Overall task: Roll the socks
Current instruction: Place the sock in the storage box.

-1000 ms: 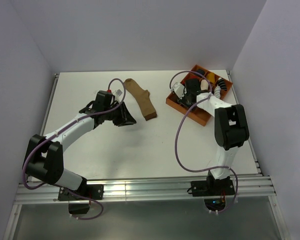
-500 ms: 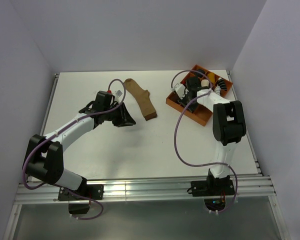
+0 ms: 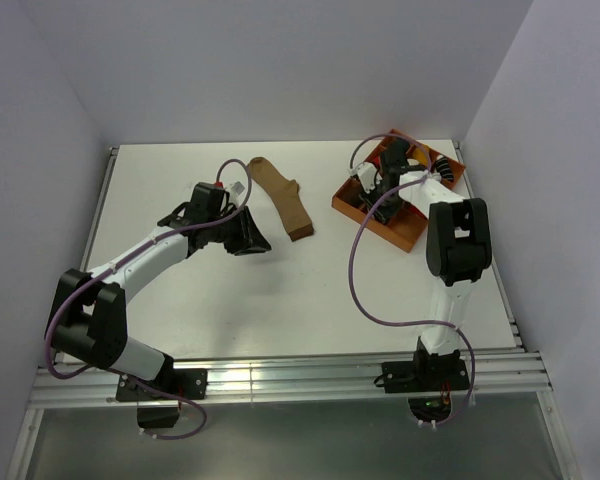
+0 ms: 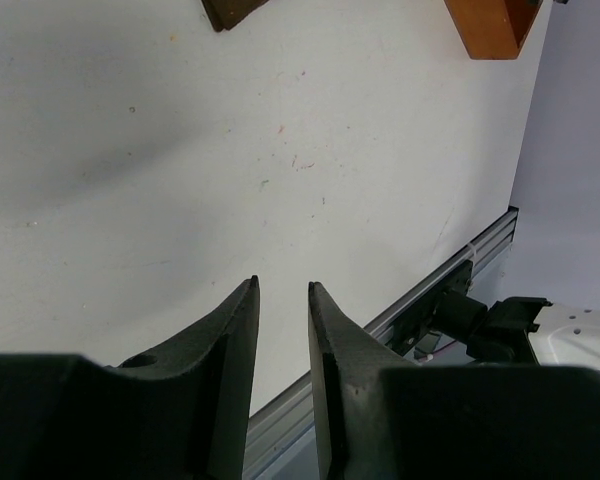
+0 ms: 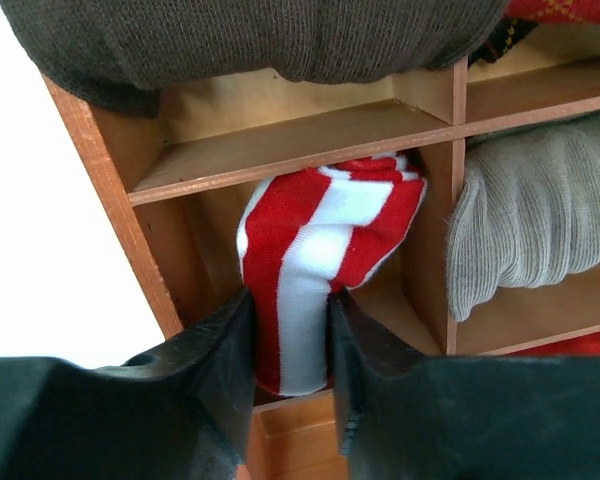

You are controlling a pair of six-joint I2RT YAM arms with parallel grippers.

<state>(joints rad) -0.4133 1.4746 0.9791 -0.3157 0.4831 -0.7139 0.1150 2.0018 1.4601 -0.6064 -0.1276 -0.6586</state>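
Currently, orange tray (image 3: 378, 226) at far right corner of table (image 3: 280, 310) holds dark roll (image 5: 260, 40), grey roll (image 5: 520, 240), striped sock (image 5: 320, 240) pinched by right gripper (image 5: 290, 305). Tan sock (image 3: 285, 196) flat near far edge, beside left gripper (image 4: 282, 292), jaws narrow, empty.

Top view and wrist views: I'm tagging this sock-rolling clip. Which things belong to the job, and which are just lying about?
Job: red-and-white striped sock, gripped by the right pincer inside the wooden tray; tan-brown sock, flat on the table.
Lying about: dark sock roll; grey sock roll, both in the tray.
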